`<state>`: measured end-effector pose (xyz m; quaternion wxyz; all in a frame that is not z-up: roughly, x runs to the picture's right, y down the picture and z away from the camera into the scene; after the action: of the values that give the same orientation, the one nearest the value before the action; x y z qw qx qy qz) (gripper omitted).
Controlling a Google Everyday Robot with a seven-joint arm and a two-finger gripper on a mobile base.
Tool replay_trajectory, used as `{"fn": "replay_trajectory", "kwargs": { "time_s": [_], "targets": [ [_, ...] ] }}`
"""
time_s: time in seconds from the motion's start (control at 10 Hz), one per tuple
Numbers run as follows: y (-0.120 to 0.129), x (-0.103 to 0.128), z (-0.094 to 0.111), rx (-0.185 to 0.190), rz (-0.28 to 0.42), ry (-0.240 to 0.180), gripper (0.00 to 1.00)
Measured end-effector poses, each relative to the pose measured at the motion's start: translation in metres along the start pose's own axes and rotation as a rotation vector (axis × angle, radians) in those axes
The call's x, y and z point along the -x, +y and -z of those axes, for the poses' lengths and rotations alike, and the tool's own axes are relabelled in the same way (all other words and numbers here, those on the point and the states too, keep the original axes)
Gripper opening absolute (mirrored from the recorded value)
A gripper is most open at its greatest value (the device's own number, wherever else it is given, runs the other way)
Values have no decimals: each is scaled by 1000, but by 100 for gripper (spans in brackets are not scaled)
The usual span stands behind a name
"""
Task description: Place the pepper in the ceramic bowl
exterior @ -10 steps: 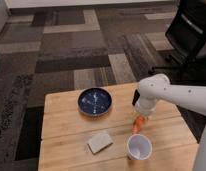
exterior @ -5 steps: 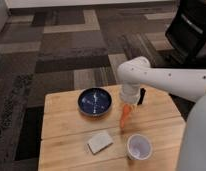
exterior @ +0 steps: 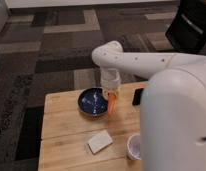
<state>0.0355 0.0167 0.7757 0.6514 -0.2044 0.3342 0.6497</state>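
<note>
The gripper (exterior: 112, 93), fingers clamped on the pepper (exterior: 112, 103), has swung left to the ceramic bowl (exterior: 94, 101) rim, so release looks close.

Wooden table (exterior: 71, 130) at the bottom of the view, pale butcher-block planks, evenly lit. Beyond its far edge runs the carpet (exterior: 56, 55), a patchwork of dark grey, brown and beige tiles. Past the table's far right corner stands a black office chair (exterior: 191, 25). Far behind the table, a pale wall strip (exterior: 96, 3). The gripper (exterior: 111, 94) hangs over the table's far middle, clasping the pepper (exterior: 112, 104).
</note>
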Motion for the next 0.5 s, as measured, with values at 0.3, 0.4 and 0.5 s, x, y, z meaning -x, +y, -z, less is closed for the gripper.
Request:
{"fn": "replay_trajectory", "kwargs": {
  "time_s": [0.3, 0.4, 0.5],
  "targets": [
    [35, 25, 0, -27, 94, 0, 0],
    [49, 30, -2, -31, 127, 1, 0],
    [61, 34, -5, -35, 157, 0, 0]
  ]
}}
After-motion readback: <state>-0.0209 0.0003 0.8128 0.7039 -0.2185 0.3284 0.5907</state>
